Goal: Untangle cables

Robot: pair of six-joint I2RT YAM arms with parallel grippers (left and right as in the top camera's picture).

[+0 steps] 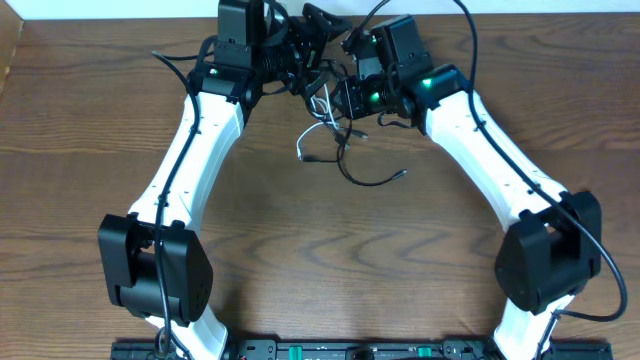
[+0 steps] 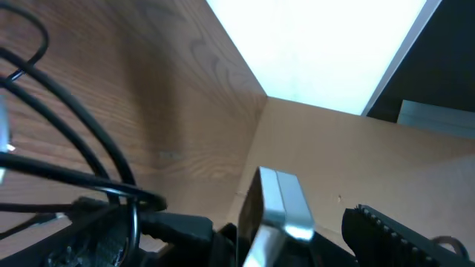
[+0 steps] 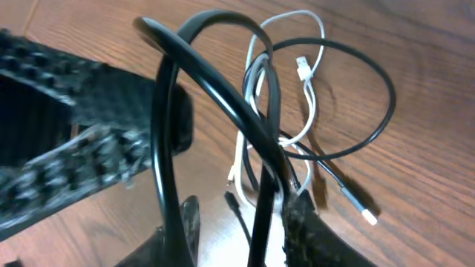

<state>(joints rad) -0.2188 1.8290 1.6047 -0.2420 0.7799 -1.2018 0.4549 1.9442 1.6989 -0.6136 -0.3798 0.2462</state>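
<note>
**While both arms crowd the far edge, your cables sit knotted between them**

Where your two arms meet at the back of the worktop (image 1: pixel 320 260), the cables (image 1: pixel 335 140) lie in a loose knot on the wood, just in front of the right wrist and a little to the right of the left one. From overhead, one black strand curls out of the knot toward the front, and a white end pokes out on the left.

Your left gripper (image 2: pixel 334 226) has its jaws spread wide with nothing between them. Its camera shows black cables looping across the left side, wood and the pale wall beyond.

Your right gripper (image 3: pixel 230 178) sits right among the cords, which run between its fingers. That view is smeared, so I cannot tell whether the jaws pinch a strand or merely straddle it. From that wrist you can see the white cable (image 3: pixel 310 89) folded into a narrow hairpin, and a black cable (image 3: pixel 375 111) forming a wide ring that crosses it. A silver-tipped plug (image 3: pixel 360 208) lies on the wood just below the ring. A thicker black loop (image 3: pixel 167 89) arcs close across the lens (cord or arm wiring, I can't say).
</note>
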